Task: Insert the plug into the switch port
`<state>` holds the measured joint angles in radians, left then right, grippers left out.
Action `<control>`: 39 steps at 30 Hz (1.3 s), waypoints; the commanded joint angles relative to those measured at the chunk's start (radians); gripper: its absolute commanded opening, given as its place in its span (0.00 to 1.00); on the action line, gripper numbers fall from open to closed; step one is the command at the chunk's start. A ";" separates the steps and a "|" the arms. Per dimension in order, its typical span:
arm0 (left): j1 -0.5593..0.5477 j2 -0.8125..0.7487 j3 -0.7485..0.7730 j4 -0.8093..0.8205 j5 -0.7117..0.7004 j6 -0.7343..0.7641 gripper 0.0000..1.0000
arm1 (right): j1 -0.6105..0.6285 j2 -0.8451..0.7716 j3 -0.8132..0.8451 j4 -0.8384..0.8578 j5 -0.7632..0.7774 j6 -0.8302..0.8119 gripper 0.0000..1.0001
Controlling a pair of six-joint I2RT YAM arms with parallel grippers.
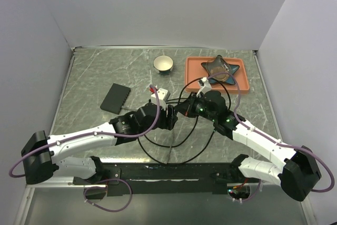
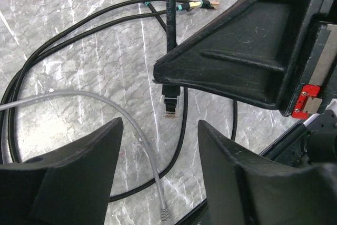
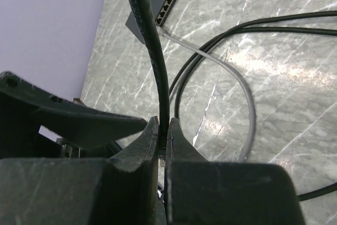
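Over the table [image 1: 89, 77], top view: both arms meet mid-table, left gripper [image 1: 171, 115] and right gripper [image 1: 185, 108] nose to nose. The switch [image 1: 116, 97] lies flat off to their left, well apart from both. An orange tray [image 1: 237, 61] and a small bowl [image 1: 164, 64] sit at the far side.

Left wrist view: we see the left claw open, fingers [image 2: 68, 172] spread with nothing between them. The plug [image 2: 170, 104] hangs off the end of the black cable [image 2: 169, 25], just past the right gripper's finger. Its tip points toward the left claw. It sits just ahead of the gap between the left fingertips and touches neither. A grey cable [image 2: 68, 93] curves across the marble beneath, its loose end near the bottom edge of the view.

Right wrist view: the right claw is clamped fully shut on the black cable, which rises straight out from between the fingertips. The plug is hidden from this camera, so we can't place it here. The switch shows far ahead at the top, port row facing us, and the grey cable runs up to that port side. We can't tell whether it's seated. One left-gripper finger sits close by on the left, not touching the cable.
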<state>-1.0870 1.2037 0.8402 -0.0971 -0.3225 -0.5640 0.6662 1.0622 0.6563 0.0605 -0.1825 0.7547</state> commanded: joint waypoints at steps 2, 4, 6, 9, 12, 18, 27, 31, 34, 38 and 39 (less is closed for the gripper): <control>-0.022 0.046 0.069 0.031 -0.043 0.032 0.57 | 0.003 -0.031 0.049 -0.001 0.015 0.021 0.00; -0.031 0.072 0.082 0.034 -0.058 0.030 0.55 | 0.003 -0.033 0.052 -0.001 0.008 0.021 0.00; -0.031 0.091 0.089 0.057 -0.049 0.036 0.50 | 0.004 -0.034 0.051 0.001 -0.002 0.024 0.00; -0.033 0.111 0.094 0.073 -0.036 0.044 0.30 | 0.001 -0.041 0.043 0.010 -0.009 0.032 0.00; -0.033 0.128 0.099 0.059 -0.061 0.039 0.12 | -0.004 -0.048 0.037 0.030 -0.040 0.043 0.00; -0.033 0.111 0.073 0.047 -0.090 0.027 0.01 | -0.011 -0.028 0.049 0.065 -0.112 0.034 0.00; 0.025 -0.035 -0.024 0.030 -0.041 0.000 0.01 | -0.020 -0.063 0.111 -0.103 -0.149 -0.170 0.62; 0.113 -0.101 -0.064 -0.006 0.034 -0.026 0.01 | -0.020 -0.113 0.137 -0.180 -0.158 -0.300 0.84; 0.176 -0.128 -0.072 -0.048 0.106 -0.048 0.01 | -0.019 -0.142 0.161 -0.224 -0.222 -0.391 0.95; 0.251 -0.101 -0.043 -0.110 0.261 -0.077 0.01 | -0.020 -0.174 0.180 -0.231 -0.284 -0.471 0.98; 0.256 -0.092 -0.026 -0.119 0.293 -0.079 0.01 | -0.019 -0.183 0.183 -0.229 -0.305 -0.501 0.98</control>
<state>-0.8711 1.0958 0.7723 -0.1612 -0.2085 -0.5987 0.6483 0.9195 0.7795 -0.1516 -0.4026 0.3988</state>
